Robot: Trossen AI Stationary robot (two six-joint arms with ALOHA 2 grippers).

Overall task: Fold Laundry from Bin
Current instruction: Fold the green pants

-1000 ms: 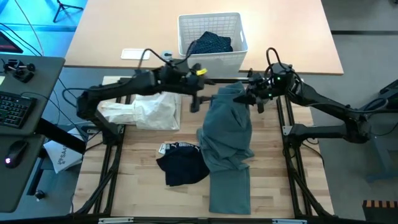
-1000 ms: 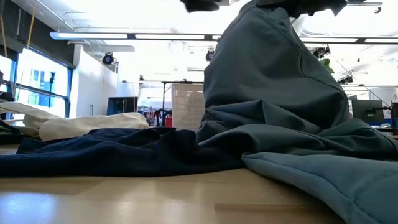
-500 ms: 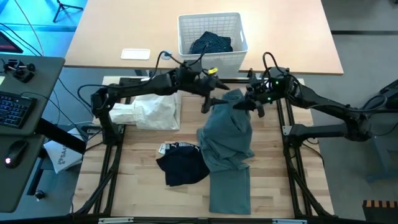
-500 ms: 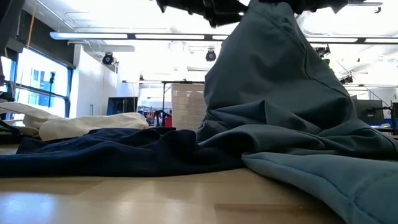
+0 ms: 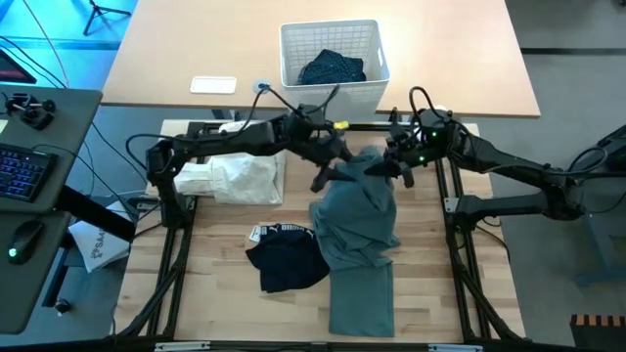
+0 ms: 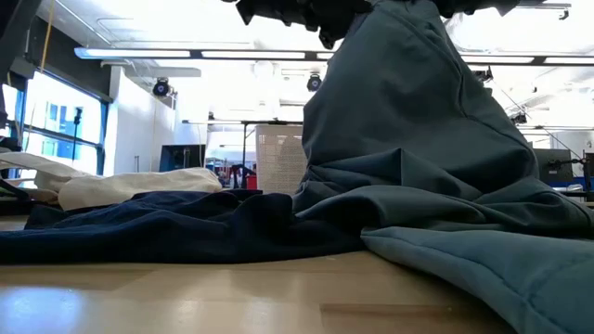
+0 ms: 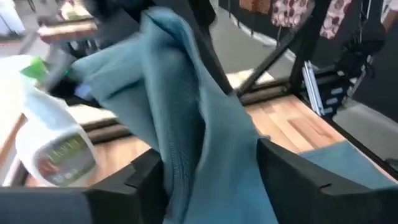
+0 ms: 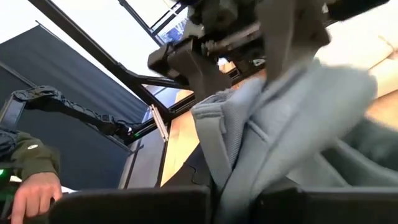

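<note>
**Both grippers at the raised grey-green top**

Right gripper [image 5: 399, 162] was clamped on the upper edge of the grey-green top [image 5: 357, 230], holding it lifted above the table [image 5: 225, 303]; the right wrist view showed the fabric pinched between its closed fingers [image 8: 155, 205]. Left gripper [image 5: 328, 168] sat just beside it at the same raised edge, fingers [image 7: 134, 186] spread with a fold of the top running between them; whether they pressed the cloth could not be told.

Below the grippers the top draped down and trailed toward the near table edge. Touching its left side lay the black piece [image 5: 286, 259] with white lettering. White cloth [image 5: 235, 176] lay under the left arm. Navy dotted trousers [image 5: 333, 70] sat in the bin [image 5: 377, 49] at the far side.

Pale wood planks formed the tabletop; bright ceiling lights [image 6: 186, 53] showed beyond. A person's hand [image 8: 34, 186] appeared in the right wrist view.
</note>
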